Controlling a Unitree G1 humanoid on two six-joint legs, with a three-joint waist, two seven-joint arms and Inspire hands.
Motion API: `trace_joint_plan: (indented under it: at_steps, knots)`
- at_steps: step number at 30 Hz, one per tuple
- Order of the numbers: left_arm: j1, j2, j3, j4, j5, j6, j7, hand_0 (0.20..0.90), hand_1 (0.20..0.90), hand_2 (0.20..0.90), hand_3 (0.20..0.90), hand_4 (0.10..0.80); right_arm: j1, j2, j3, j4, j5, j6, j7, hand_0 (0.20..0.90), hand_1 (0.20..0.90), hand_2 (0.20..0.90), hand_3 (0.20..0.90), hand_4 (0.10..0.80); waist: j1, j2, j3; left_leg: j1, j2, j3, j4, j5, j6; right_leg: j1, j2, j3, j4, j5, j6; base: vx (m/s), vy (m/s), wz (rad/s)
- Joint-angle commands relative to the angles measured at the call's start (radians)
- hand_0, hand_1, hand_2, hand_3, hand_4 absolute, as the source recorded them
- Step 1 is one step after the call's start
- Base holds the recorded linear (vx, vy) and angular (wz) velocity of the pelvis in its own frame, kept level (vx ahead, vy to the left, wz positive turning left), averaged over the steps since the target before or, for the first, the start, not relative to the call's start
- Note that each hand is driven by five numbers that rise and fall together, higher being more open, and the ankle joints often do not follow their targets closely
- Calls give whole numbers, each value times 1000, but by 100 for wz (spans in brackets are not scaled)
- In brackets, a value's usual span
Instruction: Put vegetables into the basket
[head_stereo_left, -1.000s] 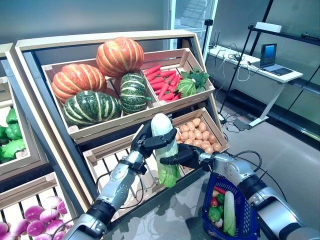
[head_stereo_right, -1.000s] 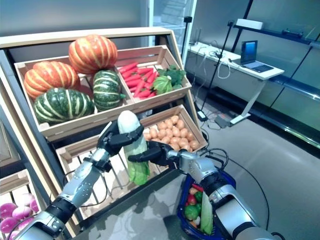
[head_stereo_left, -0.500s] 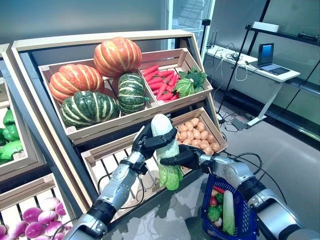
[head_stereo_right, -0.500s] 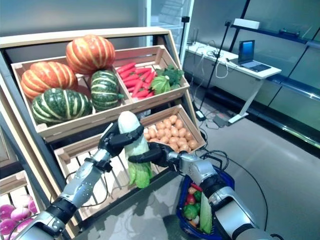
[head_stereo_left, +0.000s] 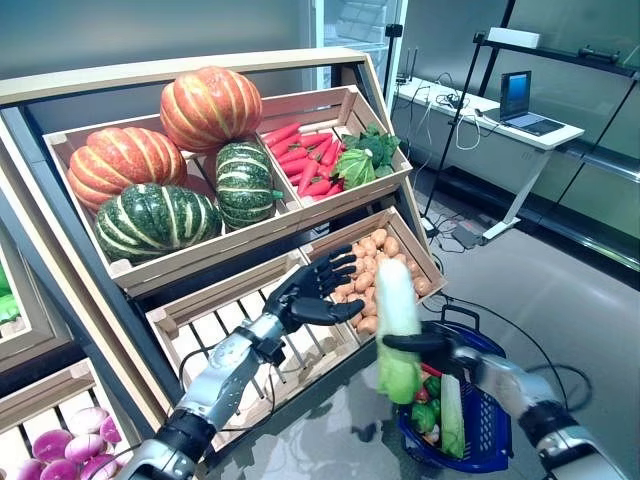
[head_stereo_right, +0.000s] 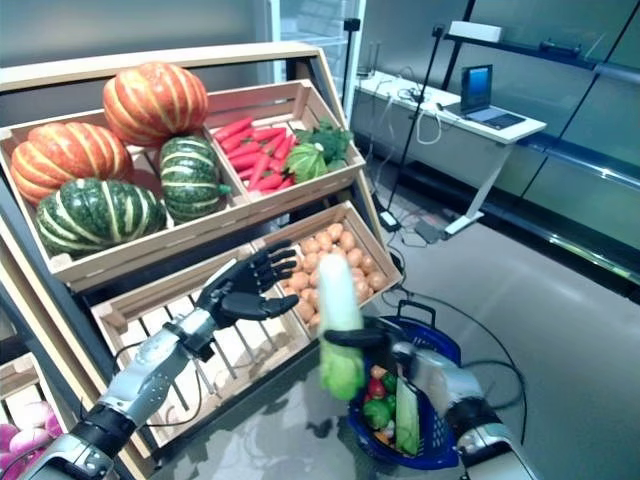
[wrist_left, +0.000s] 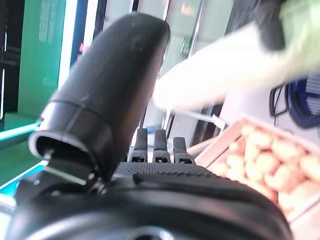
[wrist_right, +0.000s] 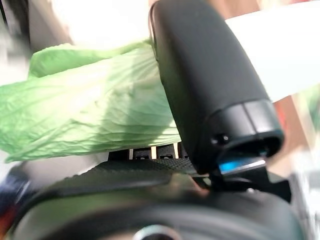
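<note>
My right hand (head_stereo_left: 432, 345) is shut on a long white vegetable with green leaves (head_stereo_left: 397, 330). It holds it upright just left of the blue basket (head_stereo_left: 487, 440), above its rim. In the right wrist view the thumb (wrist_right: 210, 90) is curled over the green leaves (wrist_right: 95, 115). My left hand (head_stereo_left: 312, 292) is open and empty, fingers spread, in front of the lower crate of the wooden stand (head_stereo_left: 205, 265). The basket stands on the floor and holds a white-green vegetable (head_stereo_left: 452, 415), a green one (head_stereo_left: 425, 416) and a red one.
The wooden stand with slanted crates is on the left and behind. A white desk (head_stereo_left: 500, 115) with a laptop stands at the back right. Grey floor (head_stereo_left: 560, 300) lies to the right of the basket.
My left hand has let go of the white vegetable and opened. My right hand has carried it to the right, to the basket. The camera has shifted a little.
</note>
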Motion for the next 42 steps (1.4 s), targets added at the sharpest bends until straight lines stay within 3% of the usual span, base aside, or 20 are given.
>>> trace_joint_plan:
  at_steps: [1, 9, 11, 13, 17, 22, 24, 30, 31, 32, 33, 42]
  knots:
    - [-119, 59, 100, 19, 22, -144, 31, 900, 900, 900, 900, 800, -68, -120, -120, 71, 13, -162, -2, 300, 300, 300, 300, 400, 7, 9, -7, 62, -42, 20, 10, -177, 58, 8, 45, 3, 2, -48, -70, 19, -19, -8]
    - [-111, 55, 159, 68, 80, -116, 94, 900, 900, 900, 900, 800, -27, -133, -208, 168, -16, -206, -77, 300, 300, 300, 300, 400, 7, 9, 23, 59, -42, 29, 13, -168, 59, 5, 33, 1, 2, -44, -68, 41, -40, -7]
    - [-126, 58, 150, 85, 83, -128, 124, 900, 900, 900, 900, 800, -31, -132, -204, 181, -35, -218, -112, 300, 300, 300, 300, 400, 3, 10, 59, 2, -27, 13, 150, -218, 60, -46, 9, 8, 114, -81, -63, -104, -58, -9]
    - [-177, 69, 131, 80, 66, -133, 147, 900, 900, 900, 900, 800, -72, -142, -187, 199, -8, -235, -162, 300, 300, 300, 300, 400, 4, 2, 140, -143, 10, -5, 392, -298, 66, -153, -20, 13, 270, -130, -78, -354, -119, -1]
    - [-262, 77, 79, 74, 18, -145, 157, 900, 900, 900, 900, 800, -168, -150, -168, 267, 52, -264, -221, 300, 300, 300, 300, 400, 5, 16, 264, -327, 54, -46, 653, -403, 87, -310, -68, 10, 506, -204, -99, -312, -59, 9]
    - [-294, 79, 44, 43, -24, -147, 147, 900, 900, 900, 900, 800, -246, -184, -185, 327, 131, -258, -223, 300, 300, 300, 300, 400, 13, 39, 330, -471, 62, -77, 853, -495, 105, -451, -113, 9, 728, -282, -119, -173, -25, 21]
    - [-315, 77, 19, 33, -63, -163, 132, 900, 900, 900, 900, 800, -301, -206, -205, 362, 159, -268, -230, 300, 300, 300, 300, 400, 18, 56, 368, -586, 61, -89, 1006, -566, 126, -583, -158, 19, 912, -343, -137, -198, -11, 18]
    - [-350, 71, -23, -10, -106, -203, 137, 900, 900, 900, 900, 800, -420, -269, -213, 404, 220, -252, -261, 300, 300, 300, 300, 400, 20, 89, 414, -779, 51, -114, 1254, -669, 137, -806, -213, 65, 1186, -437, -150, -130, 3, 16]
    - [-355, 67, -28, -18, -117, -212, 141, 900, 900, 900, 900, 800, -449, -281, -210, 410, 228, -264, -266, 375, 375, 375, 375, 450, 21, 96, 421, -816, 48, -124, 1301, -689, 138, -848, -217, 77, 1230, -455, -152, -110, 8, 7]
    - [-360, 62, -32, -24, -121, -218, 145, 900, 900, 900, 900, 800, -464, -287, -210, 409, 234, -273, -268, 505, 505, 505, 505, 536, 21, 100, 425, -844, 46, -128, 1336, -701, 138, -878, -221, 84, 1259, -463, -152, -114, 9, 6]
    - [-368, 57, -34, -32, -130, -220, 147, 900, 900, 900, 900, 800, -488, -293, -208, 398, 245, -279, -290, 900, 900, 900, 900, 800, 20, 106, 434, -875, 42, -133, 1373, -715, 140, -913, -224, 94, 1292, -474, -153, -95, 8, 5]
    - [-419, 48, -83, -34, -157, -223, 179, 900, 900, 900, 900, 800, -621, -333, -168, 406, 208, -266, -398, 900, 900, 900, 900, 800, 10, 123, 444, -1013, 52, -149, 1524, -764, 140, -1070, -219, 130, 1425, -512, -152, -67, 12, 0]
